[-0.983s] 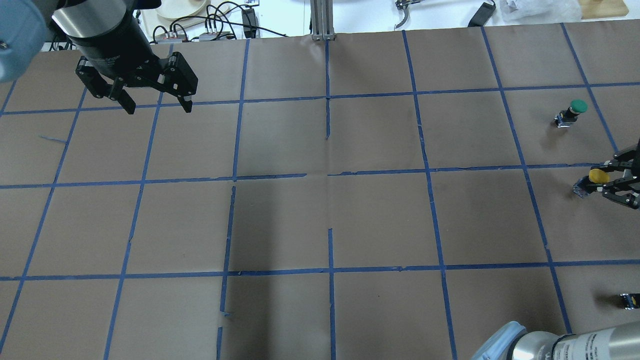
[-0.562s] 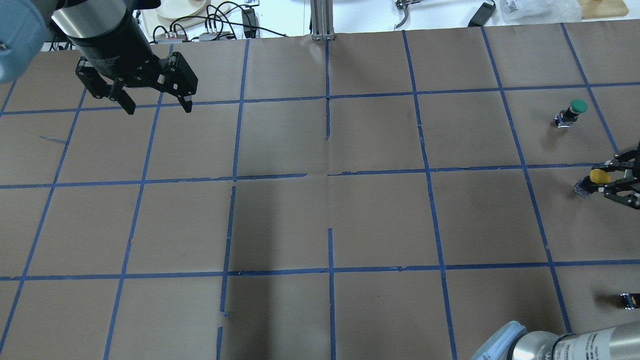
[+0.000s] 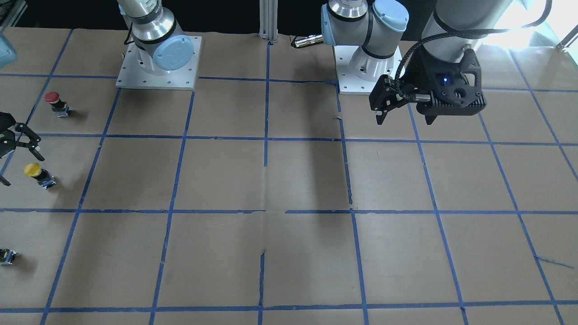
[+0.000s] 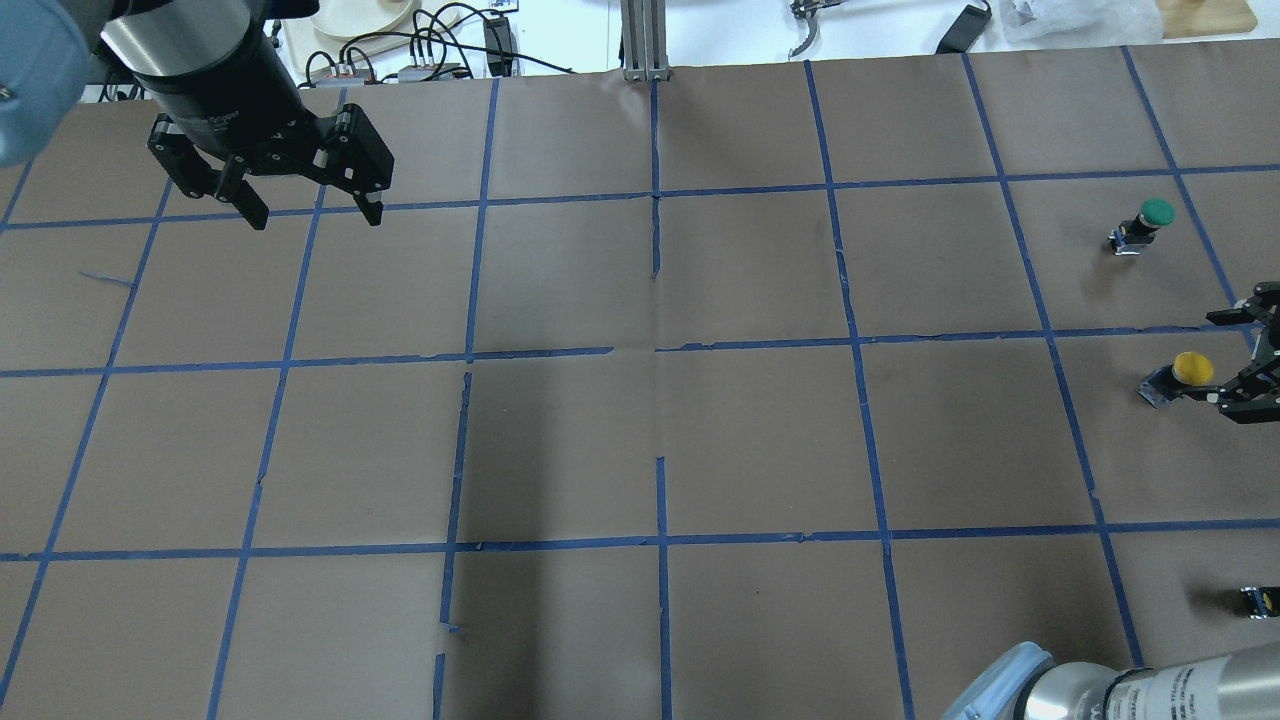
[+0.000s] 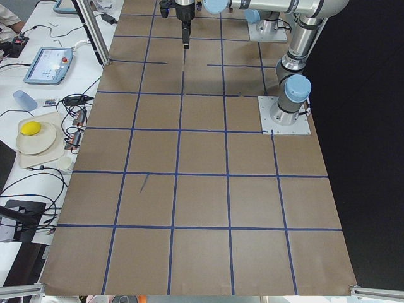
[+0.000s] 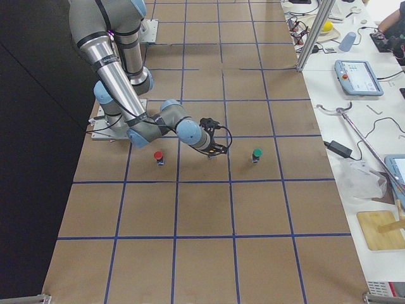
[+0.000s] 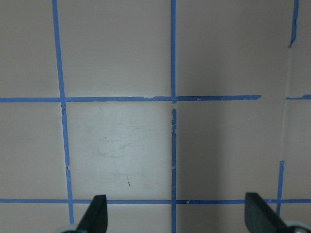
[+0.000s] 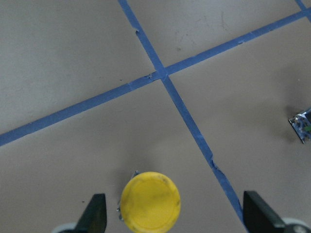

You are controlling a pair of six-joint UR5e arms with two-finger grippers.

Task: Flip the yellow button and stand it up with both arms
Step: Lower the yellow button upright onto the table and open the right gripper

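The yellow button (image 4: 1191,368) stands cap up on the brown table at its right end. It also shows in the front view (image 3: 34,170) and in the right wrist view (image 8: 150,202). My right gripper (image 4: 1203,358) is open, with one finger on each side of the button and neither touching it. It also shows in the front view (image 3: 23,171), the right wrist view (image 8: 176,217) and the right side view (image 6: 215,149), where it hides the button. My left gripper (image 4: 317,220) is open and empty, high over the far left of the table, and it shows in the front view (image 3: 403,122) and the left wrist view (image 7: 177,218).
A green button (image 4: 1156,212) stands beyond the yellow one. A red button (image 3: 52,97) stands on its robot side, and only its body (image 4: 1258,598) shows in the overhead view. The table (image 4: 650,440) is brown paper with a blue tape grid.
My right gripper was shut on the yellow button and has opened and let it go. The button now stands on the table between the fingers. The left arm has barely moved.
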